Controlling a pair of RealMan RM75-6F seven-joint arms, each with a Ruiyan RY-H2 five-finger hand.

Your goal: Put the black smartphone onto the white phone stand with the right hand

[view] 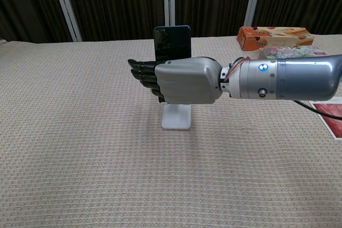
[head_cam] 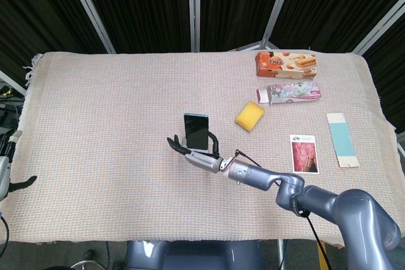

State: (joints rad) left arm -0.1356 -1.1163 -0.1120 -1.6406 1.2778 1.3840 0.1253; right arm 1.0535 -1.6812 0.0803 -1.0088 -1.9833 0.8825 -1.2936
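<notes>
The black smartphone (view: 172, 41) stands upright on the white phone stand (view: 176, 117), its screen facing me. It also shows mid-table in the head view as the smartphone (head_cam: 196, 131). My right hand (view: 184, 80) hovers in front of the stand at the phone's lower half. Its fingers (view: 141, 73) are stretched out straight to the left and grip nothing I can see. In the head view the right hand (head_cam: 193, 153) has its thumb curved beside the phone's right edge. My left hand (head_cam: 7, 169) barely shows at the left border, off the table.
A yellow sponge (head_cam: 250, 116) lies to the right of the phone. Behind it are an orange snack box (head_cam: 286, 63) and a floral packet (head_cam: 288, 92). A red-picture card (head_cam: 304, 153) and a teal strip (head_cam: 342, 139) lie on the right.
</notes>
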